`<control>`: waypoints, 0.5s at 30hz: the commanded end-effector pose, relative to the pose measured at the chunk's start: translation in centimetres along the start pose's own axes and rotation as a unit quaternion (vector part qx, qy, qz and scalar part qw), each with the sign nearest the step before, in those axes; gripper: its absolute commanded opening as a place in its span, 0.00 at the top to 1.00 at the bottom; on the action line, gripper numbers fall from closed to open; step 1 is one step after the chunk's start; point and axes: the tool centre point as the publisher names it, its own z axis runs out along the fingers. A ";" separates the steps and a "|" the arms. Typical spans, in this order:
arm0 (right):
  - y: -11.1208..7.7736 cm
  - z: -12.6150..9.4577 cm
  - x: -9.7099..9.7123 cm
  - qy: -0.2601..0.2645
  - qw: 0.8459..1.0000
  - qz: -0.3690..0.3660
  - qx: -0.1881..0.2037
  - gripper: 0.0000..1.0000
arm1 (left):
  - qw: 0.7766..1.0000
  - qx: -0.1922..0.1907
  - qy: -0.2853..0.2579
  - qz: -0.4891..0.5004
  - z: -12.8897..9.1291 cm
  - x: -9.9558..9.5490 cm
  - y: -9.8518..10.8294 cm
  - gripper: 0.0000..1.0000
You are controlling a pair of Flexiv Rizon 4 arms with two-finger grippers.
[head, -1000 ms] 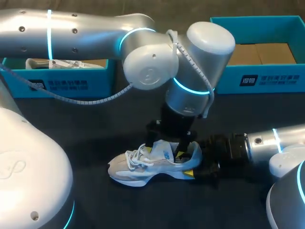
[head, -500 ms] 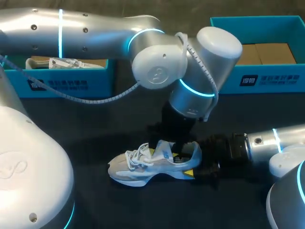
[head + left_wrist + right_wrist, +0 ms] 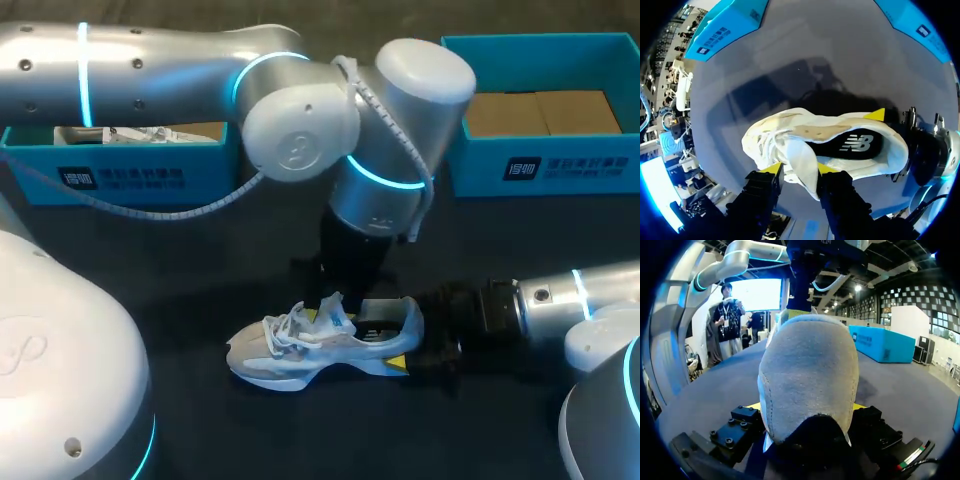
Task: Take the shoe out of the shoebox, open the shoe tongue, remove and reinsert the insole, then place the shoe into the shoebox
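Observation:
A pale grey and white shoe (image 3: 300, 350) lies on its sole on the dark table, toe pointing left. My left gripper (image 3: 335, 308) comes down from above and is shut on the white tongue (image 3: 800, 162), which stands up between its yellow tips. The black insole (image 3: 850, 146) shows inside the opened shoe. From the right, my right gripper (image 3: 402, 343) is shut on the heel (image 3: 810, 365), one finger on each side. In the left wrist view the left gripper (image 3: 799, 169) sits over the laces, and in the right wrist view the right gripper's fingers show on both sides of the heel.
A blue shoebox (image 3: 120, 170) with paper in it stands at the back left. Another blue box (image 3: 540, 160) with cardboard inside stands at the back right. The left arm's elbow hangs over the table's middle, just behind the shoe.
The left gripper has closed on the tongue and lifted it away from the shoe's opening. The left arm shifted slightly left. The right gripper and the shoe stayed put.

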 end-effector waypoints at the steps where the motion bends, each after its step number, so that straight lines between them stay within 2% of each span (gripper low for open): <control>1: 0.0 0.1 0.1 0.000 1.000 0.000 0.002 1.00 | 0.997 0.002 0.055 -0.049 -0.3 -1.6 0.4 0.61; 5: 0.0 0.1 0.1 0.000 1.000 0.000 0.002 1.00 | 0.996 0.000 0.071 -0.047 -0.5 -2.1 0.3 0.67; 10: 0.0 0.1 0.1 0.000 1.000 0.000 0.002 1.00 | 0.995 -0.023 0.096 -0.032 -0.2 -2.5 0.0 0.78; 15: 0.0 0.1 0.1 0.000 1.000 0.000 0.002 1.00 | 0.992 -0.026 0.120 -0.024 0.0 -3.1 -0.2 0.96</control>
